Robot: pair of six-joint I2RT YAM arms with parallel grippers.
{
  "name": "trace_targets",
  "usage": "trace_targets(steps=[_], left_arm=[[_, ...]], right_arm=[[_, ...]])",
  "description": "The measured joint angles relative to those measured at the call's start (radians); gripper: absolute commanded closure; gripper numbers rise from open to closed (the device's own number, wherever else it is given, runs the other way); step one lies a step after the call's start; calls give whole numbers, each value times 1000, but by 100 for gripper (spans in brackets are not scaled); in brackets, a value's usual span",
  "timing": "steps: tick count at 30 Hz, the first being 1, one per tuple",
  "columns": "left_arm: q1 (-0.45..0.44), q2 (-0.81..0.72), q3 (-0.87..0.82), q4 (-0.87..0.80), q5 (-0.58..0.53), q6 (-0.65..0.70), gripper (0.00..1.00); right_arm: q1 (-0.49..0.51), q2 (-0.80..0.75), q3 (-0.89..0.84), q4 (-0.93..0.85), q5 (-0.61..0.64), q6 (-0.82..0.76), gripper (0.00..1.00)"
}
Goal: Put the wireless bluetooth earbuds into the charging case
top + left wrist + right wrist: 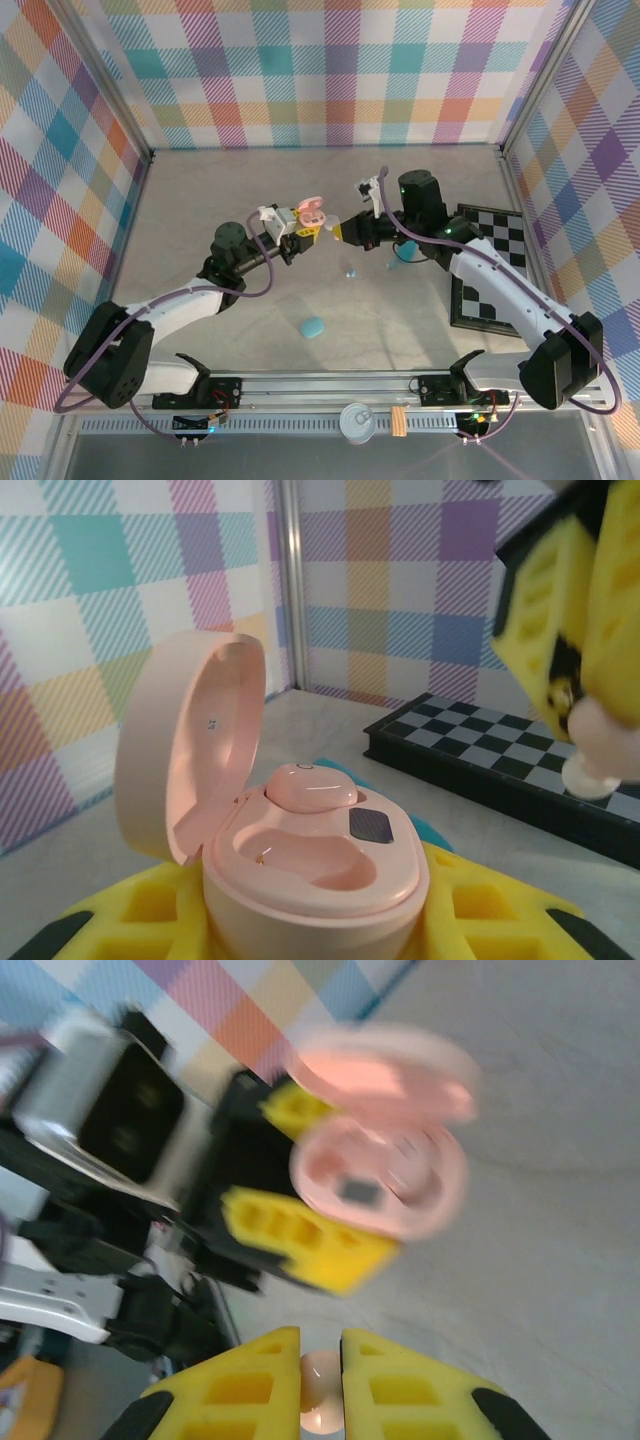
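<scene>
My left gripper [296,228] is shut on a pink charging case [312,210], held up over the table's middle with its lid open. In the left wrist view the case [315,865] sits between the yellow fingers [140,910], its lid [190,745] standing to the left. One pink earbud [310,785] is seated in the far well; the near well is empty. My right gripper [340,232] is just right of the case, shut on a second pink earbud [322,1390]. The left wrist view catches that bud [595,745] at the upper right, apart from the case.
A black-and-white checkerboard [490,265] lies at the right. A teal pebble-shaped case [313,327] rests on the table nearer the arm bases, and another teal piece [405,250] lies under the right arm. A small pale bit [349,272] lies below the grippers.
</scene>
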Motion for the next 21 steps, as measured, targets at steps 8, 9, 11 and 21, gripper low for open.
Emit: trace_targets(steps=[8,9,11,21], left_arm=[[-36,66,51,71,9,-13,76],[-39,69,55,75,10,-14,76],[-44,79,64,82,9,-22,76],[-61,99,79,95,9,-35,76]], right_arm=[[0,65,95,152,-55,57,86],[0,74,101,155,-56,57,86],[0,94,107,164,-58,57,86],[0,148,117,162,-58,56,86]])
